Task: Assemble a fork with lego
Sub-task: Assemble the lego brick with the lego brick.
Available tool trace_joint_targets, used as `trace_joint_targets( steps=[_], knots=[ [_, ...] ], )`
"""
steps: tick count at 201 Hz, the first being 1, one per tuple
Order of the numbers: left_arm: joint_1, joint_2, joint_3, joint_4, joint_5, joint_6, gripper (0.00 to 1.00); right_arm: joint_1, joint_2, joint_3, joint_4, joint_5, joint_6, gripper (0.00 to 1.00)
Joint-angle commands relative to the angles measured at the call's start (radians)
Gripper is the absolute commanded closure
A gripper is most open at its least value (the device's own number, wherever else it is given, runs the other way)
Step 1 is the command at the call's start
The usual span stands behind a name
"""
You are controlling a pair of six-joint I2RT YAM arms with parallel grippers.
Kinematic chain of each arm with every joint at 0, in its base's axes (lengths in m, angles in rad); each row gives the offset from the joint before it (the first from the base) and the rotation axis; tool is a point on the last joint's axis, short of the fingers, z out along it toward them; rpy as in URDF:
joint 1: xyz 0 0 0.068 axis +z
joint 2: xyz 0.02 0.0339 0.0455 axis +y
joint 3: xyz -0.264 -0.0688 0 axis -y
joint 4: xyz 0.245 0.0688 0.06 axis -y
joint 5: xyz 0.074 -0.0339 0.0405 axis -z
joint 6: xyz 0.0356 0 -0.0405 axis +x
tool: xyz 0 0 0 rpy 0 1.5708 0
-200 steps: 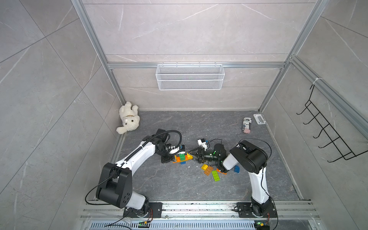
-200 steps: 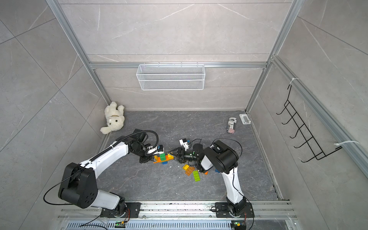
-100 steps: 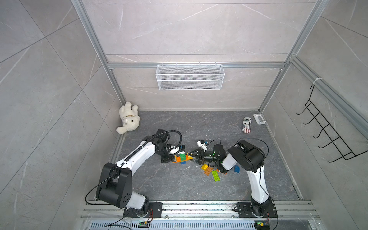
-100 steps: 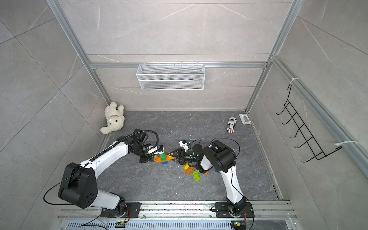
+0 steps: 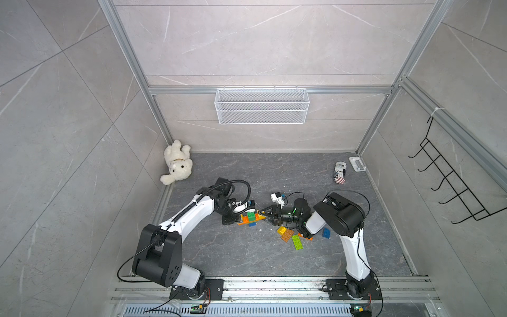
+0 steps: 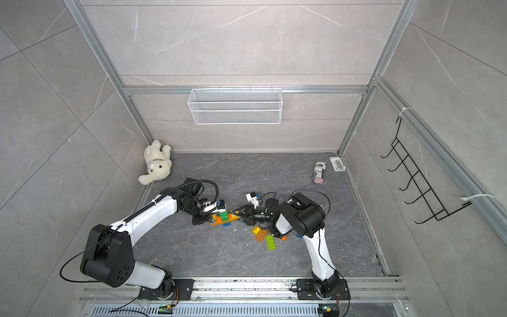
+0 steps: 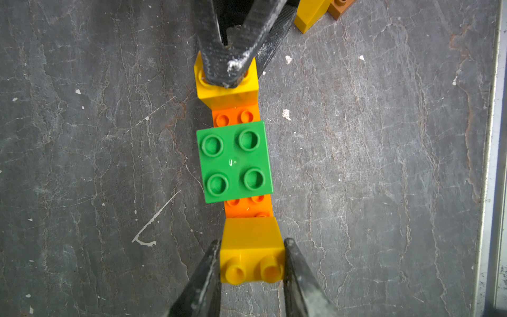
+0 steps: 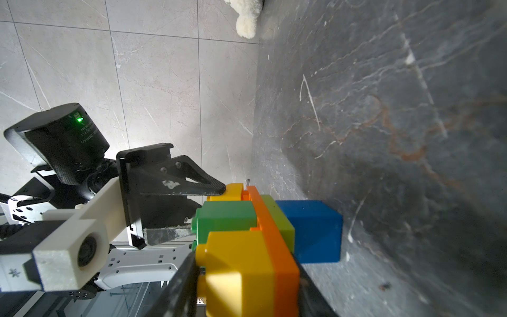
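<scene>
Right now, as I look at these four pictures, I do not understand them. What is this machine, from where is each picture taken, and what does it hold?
It is a robot with two white-and-black arms, each ending in a two-finger claw. Two pictures look down from above on the whole grey floor. The other two come from small cameras on the arms' wrists, so they show the bricks very close. The left claw and the right claw each grip one yellow end of the same lego strip: an orange plate with a green brick on top. Loose bricks lie on the floor beside the right arm. A teddy and a can lie farther back.
</scene>
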Motion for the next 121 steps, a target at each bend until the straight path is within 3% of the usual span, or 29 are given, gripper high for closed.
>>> trace_joint_targets(
  steps=[1,59,121],
  knots=[
    [-0.003,-0.008,0.036,-0.028,0.001,0.001,0.81,0.004,0.026,-0.001,-0.019,0.005,-0.006,0.57],
    [-0.003,0.031,0.034,-0.015,0.009,-0.018,0.81,0.004,0.033,-0.002,-0.018,0.008,-0.004,0.57],
    [-0.014,0.058,0.007,0.007,-0.034,-0.123,0.83,0.004,0.038,-0.01,-0.019,0.023,-0.005,0.59]
  ],
)
